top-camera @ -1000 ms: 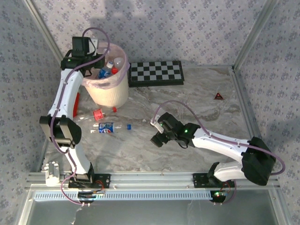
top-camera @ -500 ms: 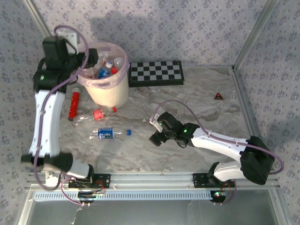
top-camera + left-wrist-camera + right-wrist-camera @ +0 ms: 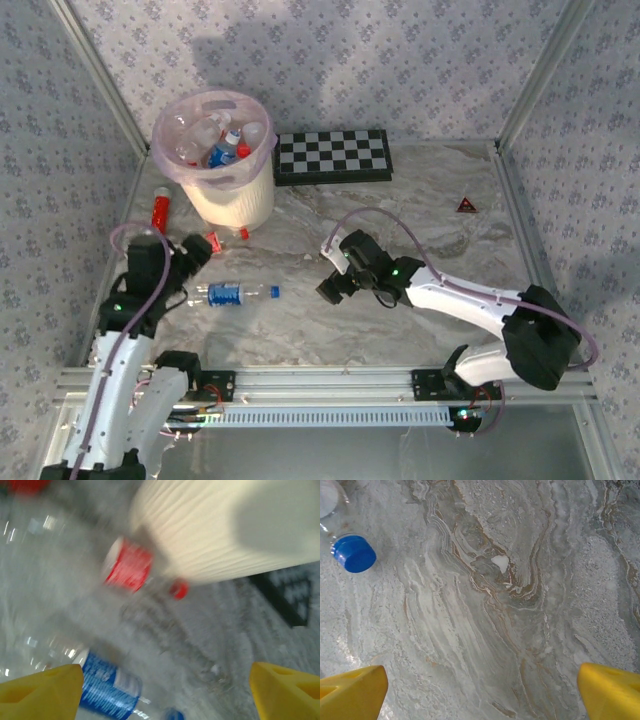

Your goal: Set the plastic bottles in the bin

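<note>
Chequerboard [image 3: 333, 157] beside bin [image 3: 240, 200], red cylinder [image 3: 159, 209] by wall, red triangle [image 3: 467, 205] apart

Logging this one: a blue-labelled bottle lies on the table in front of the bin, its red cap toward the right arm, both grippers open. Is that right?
Not quite. The blue-labelled bottle has a blue cap, not a red one; the right wrist view shows it clearly. The rest stands: it lies on the table in front of the bin, with the left gripper and right gripper open.

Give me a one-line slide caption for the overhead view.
Overhead: left gripper and right gripper open, a blue-label bottle lying between them; other bottles already in the bin.
</note>
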You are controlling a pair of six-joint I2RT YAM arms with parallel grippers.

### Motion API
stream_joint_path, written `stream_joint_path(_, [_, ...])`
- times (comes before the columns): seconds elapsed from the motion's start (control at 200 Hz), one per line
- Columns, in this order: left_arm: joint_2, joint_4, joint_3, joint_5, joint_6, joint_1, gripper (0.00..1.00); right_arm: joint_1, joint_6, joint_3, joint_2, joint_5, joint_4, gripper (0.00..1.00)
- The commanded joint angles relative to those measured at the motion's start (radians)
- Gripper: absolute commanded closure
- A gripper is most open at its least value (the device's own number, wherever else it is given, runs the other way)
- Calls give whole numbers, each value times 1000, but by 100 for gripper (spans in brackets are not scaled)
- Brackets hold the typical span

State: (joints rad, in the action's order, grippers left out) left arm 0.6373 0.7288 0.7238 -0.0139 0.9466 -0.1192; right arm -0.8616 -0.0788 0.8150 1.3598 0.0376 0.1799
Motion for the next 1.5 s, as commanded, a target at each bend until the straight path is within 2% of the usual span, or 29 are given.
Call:
stream_joint_path(0.0, [-28, -116, -92, -2, 295, -3, 14, 3, -13, 23, 19, 4, 5, 1])
stream_joint_path(0.21, [38, -94, -172, -26, 423, -10, 12, -2, 18, 1, 13, 75, 40, 0])
stream_joint_path(0.375, [22, -99, -256, -24, 539, -19, 12, 2, 26, -11, 21, 79, 53, 0])
stream_joint_path(0.46, [-15, -56, -270, -78, 585, -50, 12, 2, 27, -3, 37, 91, 65, 0])
stream_joint_path(0.55, [-47, -14, -296, -140, 622, -89, 13, 3, 27, 7, 52, 89, 68, 0])
stream_joint_path(0.8, [-24, -92, -373, -130, 673, -102, 14, -9, 21, 48, 111, 85, 99, 0])
stream_joint_path(1.105, [-24, -74, -352, -156, 613, -105, 18, -22, 25, 59, 153, 84, 92, 0])
stream_joint_path(1.334, [116, -97, -211, -157, 401, -94, 20, -24, 17, 62, 153, 93, 92, 0])
stream_joint_path(1.494, [232, 17, -51, -137, 282, -97, 17, -23, 17, 58, 148, 102, 96, 0])
